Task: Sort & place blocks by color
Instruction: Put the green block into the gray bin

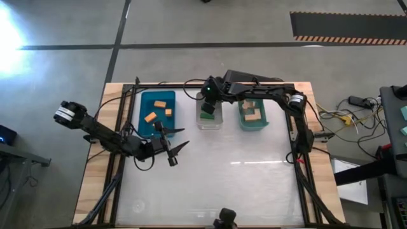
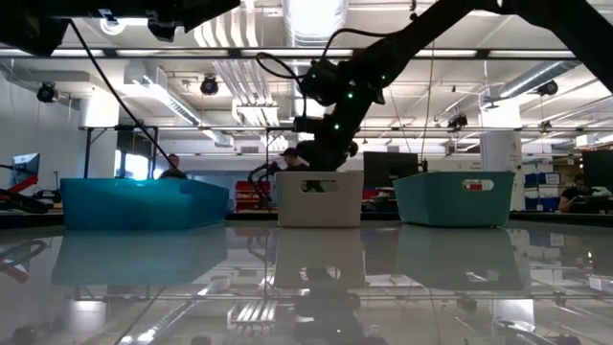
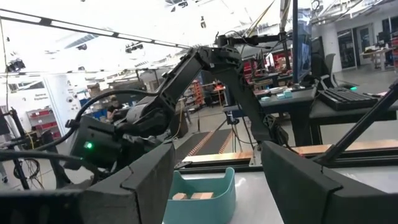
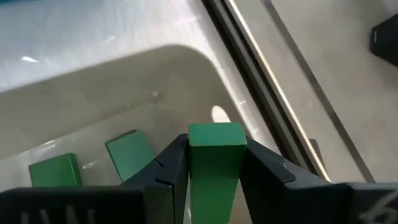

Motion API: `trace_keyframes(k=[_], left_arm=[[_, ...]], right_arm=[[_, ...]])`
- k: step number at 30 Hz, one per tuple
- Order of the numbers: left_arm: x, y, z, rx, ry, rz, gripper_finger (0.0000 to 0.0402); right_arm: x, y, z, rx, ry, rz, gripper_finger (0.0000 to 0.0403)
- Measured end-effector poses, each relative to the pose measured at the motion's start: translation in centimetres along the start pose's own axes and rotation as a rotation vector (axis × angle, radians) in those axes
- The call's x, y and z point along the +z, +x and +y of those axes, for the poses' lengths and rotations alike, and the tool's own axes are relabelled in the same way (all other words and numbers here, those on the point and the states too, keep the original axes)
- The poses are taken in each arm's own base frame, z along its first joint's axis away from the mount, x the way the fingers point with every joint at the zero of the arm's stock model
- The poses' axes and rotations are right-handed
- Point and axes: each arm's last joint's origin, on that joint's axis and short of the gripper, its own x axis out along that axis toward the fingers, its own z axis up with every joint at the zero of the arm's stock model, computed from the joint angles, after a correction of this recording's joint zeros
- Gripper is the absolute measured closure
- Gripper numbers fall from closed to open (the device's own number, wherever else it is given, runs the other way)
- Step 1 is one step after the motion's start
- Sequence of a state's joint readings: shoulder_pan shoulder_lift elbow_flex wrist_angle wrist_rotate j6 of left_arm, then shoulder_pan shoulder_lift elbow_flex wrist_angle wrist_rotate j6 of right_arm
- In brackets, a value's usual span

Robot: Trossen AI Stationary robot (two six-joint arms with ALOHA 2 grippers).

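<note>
My right gripper (image 1: 208, 109) hangs over the clear bin (image 1: 210, 121), shut on a dark green bar-shaped block (image 4: 216, 155). Two more green blocks (image 4: 129, 154) (image 4: 56, 171) lie on the bin's floor below it. Orange blocks (image 1: 151, 117) lie in the blue bin (image 1: 145, 124), and pale tan blocks (image 1: 253, 114) in the teal bin (image 1: 243, 124). My left gripper (image 1: 184, 137) is open and holds nothing. It hovers over the table just in front of the blue bin, with its fingers pointing toward the table's right. My right gripper pinches the green block between its two fingers by its long side faces (image 4: 198, 163). The fingers come from above, pointing down into the clear bin. The block's end face (image 4: 216, 135) sticks out past the fingertips. It is clear of the bin's floor.
The three bins stand in a row along the table's far side, blue at left, clear in the middle, teal (image 2: 450, 198) at right. The glossy white tabletop (image 1: 216, 184) stretches in front of them. People and shelving show in the room beyond.
</note>
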State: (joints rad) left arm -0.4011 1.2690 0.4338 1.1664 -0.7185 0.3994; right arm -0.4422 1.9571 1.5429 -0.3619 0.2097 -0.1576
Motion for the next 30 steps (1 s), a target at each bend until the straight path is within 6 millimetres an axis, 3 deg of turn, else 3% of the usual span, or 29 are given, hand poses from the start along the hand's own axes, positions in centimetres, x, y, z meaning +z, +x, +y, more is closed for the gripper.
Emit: trace_keyframes(k=[30], left_arm=[[-0.01, -0.01, -0.01, -0.001, -0.002, 0.001, 0.0178]], right_arm=[[0.08, -0.04, 0.03, 0.0, 0.001, 0.003, 0.0293]])
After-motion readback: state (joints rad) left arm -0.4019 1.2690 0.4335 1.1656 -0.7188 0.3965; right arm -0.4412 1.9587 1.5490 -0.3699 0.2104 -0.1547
